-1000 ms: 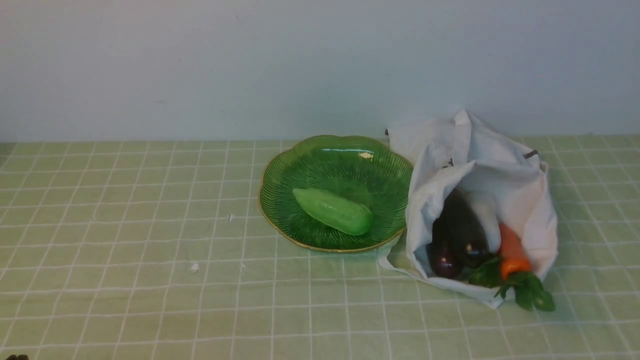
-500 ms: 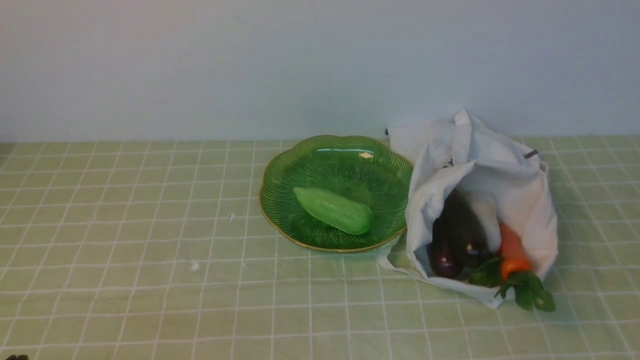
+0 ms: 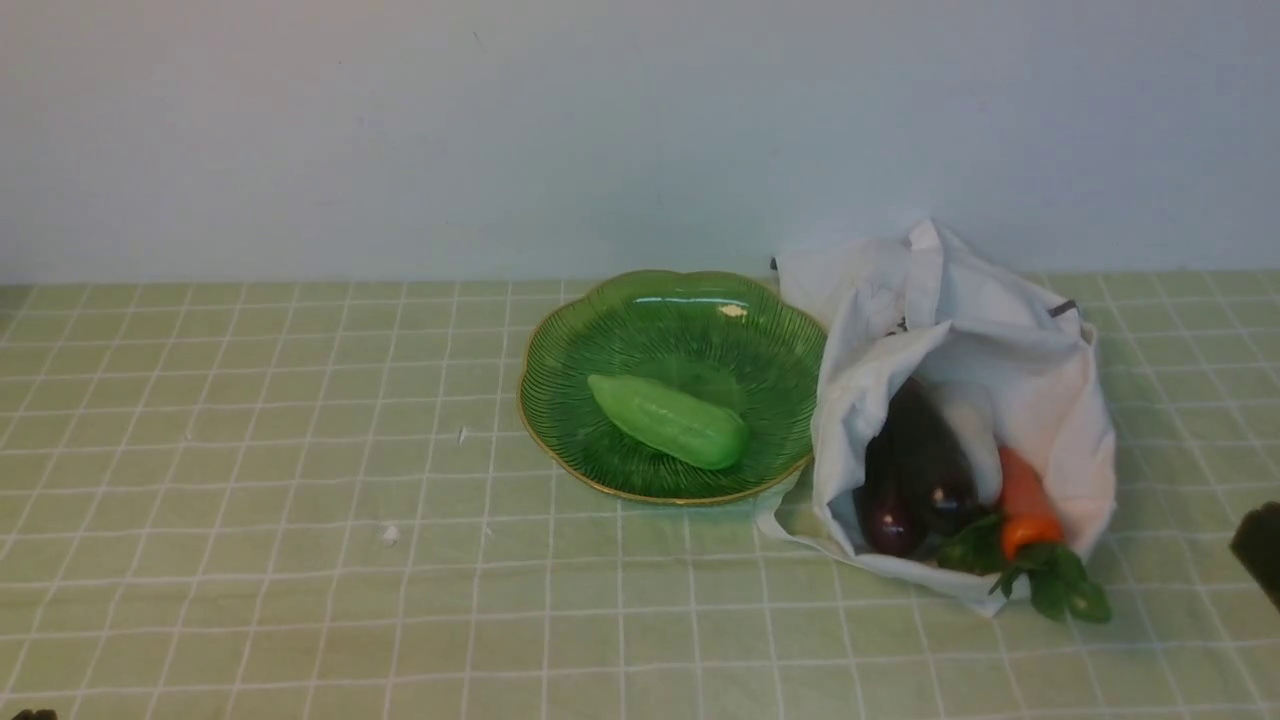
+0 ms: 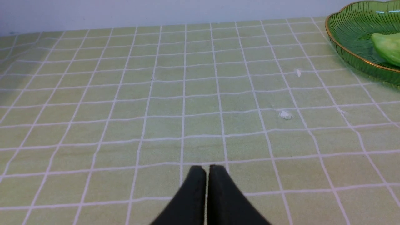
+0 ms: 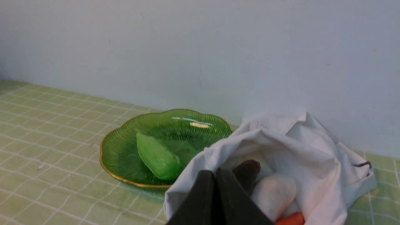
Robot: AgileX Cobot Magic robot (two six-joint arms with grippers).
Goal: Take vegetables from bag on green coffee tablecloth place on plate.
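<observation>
The white bag (image 3: 1010, 350) lies open on the green coffee tablecloth (image 3: 250, 450), right of the plate (image 3: 680, 320). A green cucumber (image 3: 668, 421) rests on the plate. In the bag's mouth are two dark purple eggplants (image 3: 925, 450), a white piece (image 3: 975, 430) and an orange carrot (image 3: 1022, 500) with green leaves. My right gripper (image 5: 215, 171) is shut and empty, raised well above the table, short of the bag. My left gripper (image 4: 207, 168) is shut and empty over bare cloth, well left of the plate (image 4: 347, 34).
A pale wall runs close behind the plate and bag. Small white scraps (image 3: 389, 535) lie on the cloth left of the plate. A dark part of my right arm (image 3: 1262, 548) shows at the right edge of the front view.
A dark part of my right arm has come into the front view at its right edge, beside the bag. The vegetables, bag and plate have not moved.
</observation>
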